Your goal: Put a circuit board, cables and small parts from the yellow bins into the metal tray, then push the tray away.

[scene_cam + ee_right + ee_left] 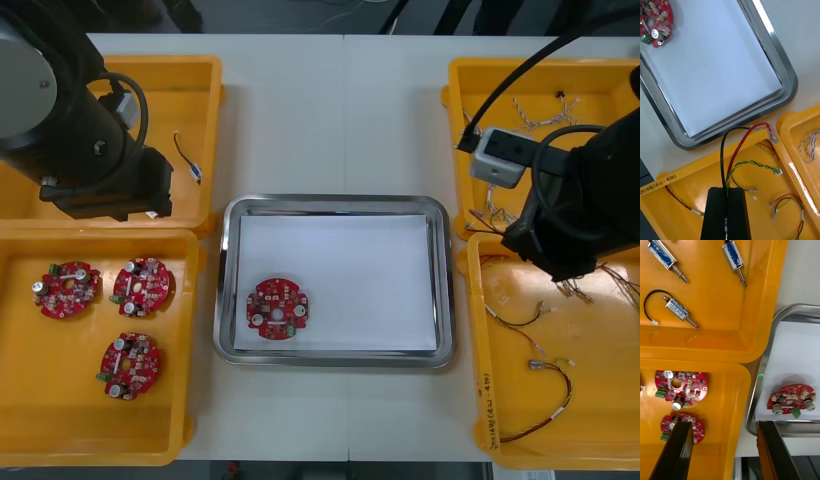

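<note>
My right gripper (726,215) is shut on a cable (738,150) of black, red and twisted green-yellow wires. Its clear plug (771,133) hangs over the rim between the near right yellow bin (685,174) and the metal tray (787,77). In the front view the right arm (575,215) hovers over the right bins. A round red circuit board (276,308) lies on the tray's white inside, near its left front corner. The left gripper (724,452) is open above the bin edge beside the tray (763,375), nothing between its fingers.
The near left bin (180,400) holds three more red boards (132,365). The far left bin (205,95) holds small metal parts (677,309). More cables lie in the near right bin (545,400) and the far right bin (540,110).
</note>
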Controlling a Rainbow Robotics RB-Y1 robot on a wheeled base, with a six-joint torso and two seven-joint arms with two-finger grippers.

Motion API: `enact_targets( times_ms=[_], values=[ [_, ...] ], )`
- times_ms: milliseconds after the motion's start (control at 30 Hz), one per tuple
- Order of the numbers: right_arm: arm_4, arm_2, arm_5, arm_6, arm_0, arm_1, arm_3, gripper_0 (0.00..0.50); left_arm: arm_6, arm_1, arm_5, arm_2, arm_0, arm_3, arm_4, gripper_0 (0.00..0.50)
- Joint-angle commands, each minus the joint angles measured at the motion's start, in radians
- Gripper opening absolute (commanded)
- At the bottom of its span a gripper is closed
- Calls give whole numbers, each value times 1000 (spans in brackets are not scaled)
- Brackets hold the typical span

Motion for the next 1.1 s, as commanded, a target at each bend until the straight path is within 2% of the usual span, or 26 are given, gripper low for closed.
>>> enact_targets(
  times_ms=[33,200,400,733,1100],
  values=[
    [15,140,-39,-4,-128,-9,-27,0,-42,41,9,79,28,25,-19,500],
    [64,215,-39,1,-183,52,-26,0,-119,41,9,116,33,57,-27,500],
    [134,295,-38,5,-232,138,-20,0,-205,41,9,136,33,99,-71,500],
    [211,428,-38,48,-283,258,25,0,-238,40,-38,147,33,152,-97,500],
    [314,594,-16,110,-326,323,101,0,-246,17,-109,145,29,183,-134,500]
  ],
)
